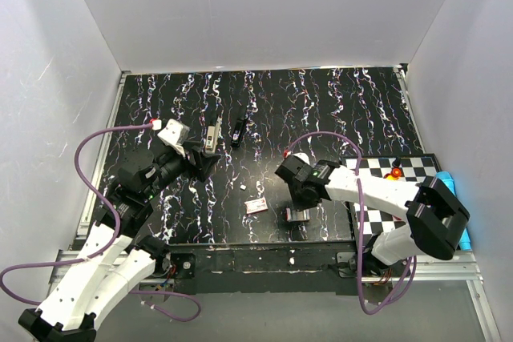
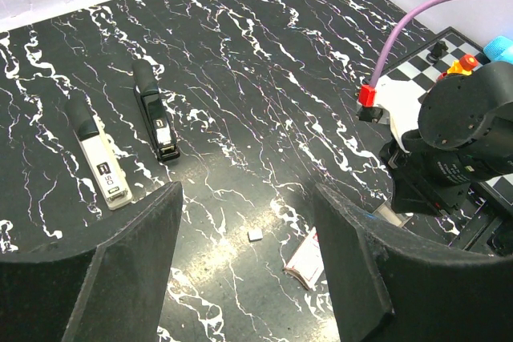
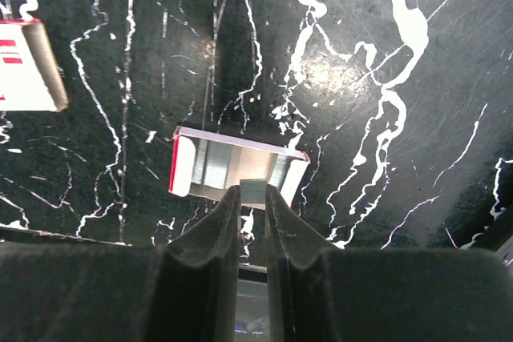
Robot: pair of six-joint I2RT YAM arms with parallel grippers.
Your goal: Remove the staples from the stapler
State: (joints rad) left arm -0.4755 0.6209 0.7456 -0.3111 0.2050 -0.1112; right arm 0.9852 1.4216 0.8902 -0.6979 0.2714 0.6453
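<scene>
Stapler (image 1: 211, 135) lies on the counter (image 1: 321, 102), left of frame centre, near the spread left jaws. Right jaws pinch a staple strip (image 3: 252, 190) over an open staple box (image 3: 232, 167).

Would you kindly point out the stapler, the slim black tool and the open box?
stapler (image 2: 100, 158): left wrist view, on its silver-grey top arm.
slim black tool (image 2: 154, 114): left wrist view, on its midsection.
open box (image 3: 212, 170): right wrist view, on its silvery inside.

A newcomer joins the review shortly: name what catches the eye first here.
The right claw pinches a small grey strip, seemingly staples, over an open staple box near the table's front edge. Farther back on the left, the silver-grey stapler lies beside a slim black tool, the open left claw facing both.
</scene>
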